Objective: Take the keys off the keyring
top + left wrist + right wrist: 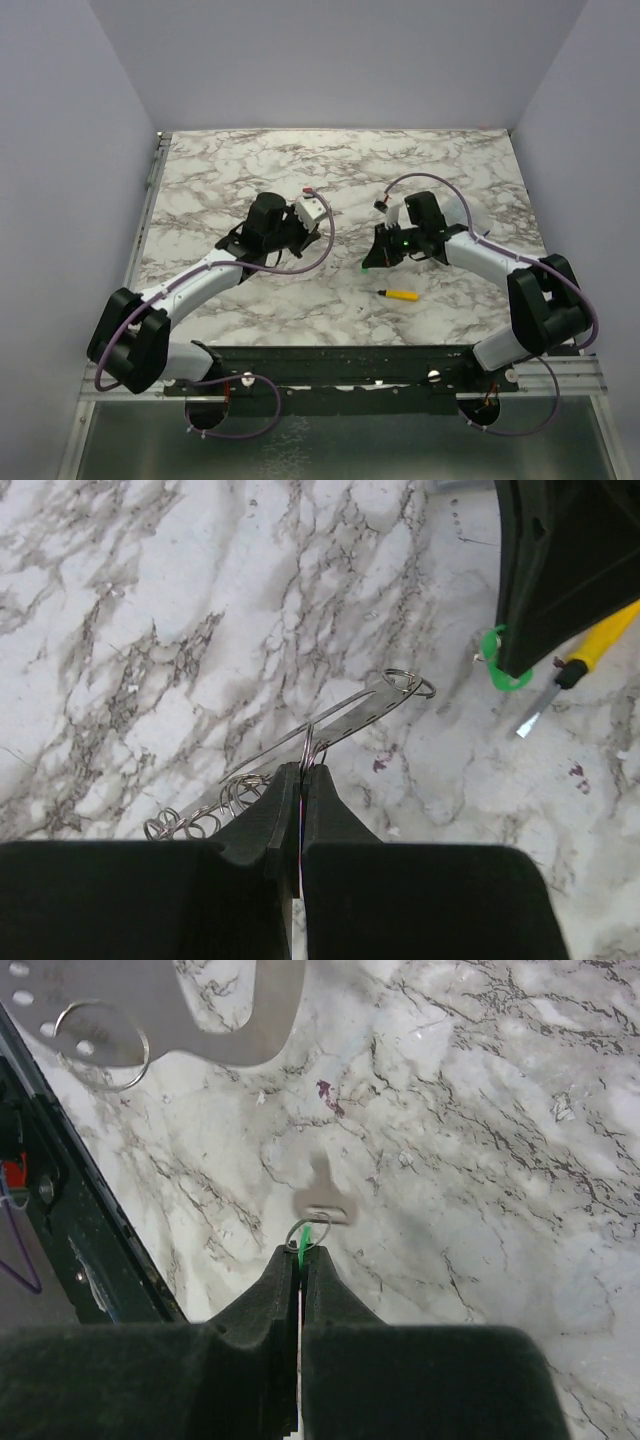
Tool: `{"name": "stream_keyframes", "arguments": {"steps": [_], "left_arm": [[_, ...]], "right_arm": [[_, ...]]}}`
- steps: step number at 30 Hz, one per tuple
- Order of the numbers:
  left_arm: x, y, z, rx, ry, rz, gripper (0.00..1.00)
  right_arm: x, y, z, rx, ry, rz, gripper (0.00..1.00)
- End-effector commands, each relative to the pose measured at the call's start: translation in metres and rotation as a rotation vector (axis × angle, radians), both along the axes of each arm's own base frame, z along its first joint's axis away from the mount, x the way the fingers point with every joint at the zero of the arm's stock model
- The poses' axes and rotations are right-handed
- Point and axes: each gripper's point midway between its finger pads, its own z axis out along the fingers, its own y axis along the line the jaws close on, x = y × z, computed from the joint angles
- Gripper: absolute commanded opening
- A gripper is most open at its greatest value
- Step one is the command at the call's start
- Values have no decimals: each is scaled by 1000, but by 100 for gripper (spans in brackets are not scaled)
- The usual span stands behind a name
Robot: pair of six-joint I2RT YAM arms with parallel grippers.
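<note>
The keyring (330, 725) is a flat silvery oblong piece with holes, a split ring at its far end and several small rings at its near end. My left gripper (302, 768) is shut on a wire ring of it and holds it above the marble; in the top view this gripper (298, 238) is left of centre. My right gripper (302, 1250) is shut on the green-headed key (305, 1235) and a small ring, with a blurred silvery-grey key (322, 1198) hanging there. The green head (497, 667) is apart from the keyring. The right gripper (378, 258) sits right of centre.
A small yellow-handled screwdriver (400, 295) lies on the marble table (250, 170) just in front of the right gripper; it also shows in the left wrist view (600, 645). Grey walls close the table on three sides.
</note>
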Motion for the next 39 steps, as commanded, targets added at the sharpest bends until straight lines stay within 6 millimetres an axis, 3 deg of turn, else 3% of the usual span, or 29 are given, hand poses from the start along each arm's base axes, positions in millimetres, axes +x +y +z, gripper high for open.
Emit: {"name": "stream_keyframes", "arguments": {"steps": [1,3,6,14,17,20,23,28,33,34,39], "left_arm": [[34,-10,17,22,-133,-14,0],[41,-8,16,33,-161,4,0],[37,2,-1,85,-160,-11,0],[-25,45,-58,275,-141,-146,0],[-39,58,-72,327,-108,-156,0],[-46,65,-77,347,-91,-152,0],[-52,67,-78,348,-77,-155,0],[-60,75,-77,376,-30,-149,30],[-70,85,-69,404,23,-133,49],[-72,86,-66,404,34,-124,57],[-68,83,-27,339,94,-27,69]], "right_arm": [[8,-9,-8,-63,0,-13,1],[11,-10,-12,-79,-2,-21,1],[13,-12,-24,-110,38,-20,1],[11,-15,-39,-156,94,-8,1],[13,-18,-43,-186,104,-14,2],[13,-22,-46,-213,123,-11,13],[10,-25,-48,-238,126,17,32],[10,-25,-36,-230,91,40,52],[14,-23,-14,-211,23,55,76],[14,-23,-10,-208,13,61,82],[18,-19,32,-157,-101,81,99]]}}
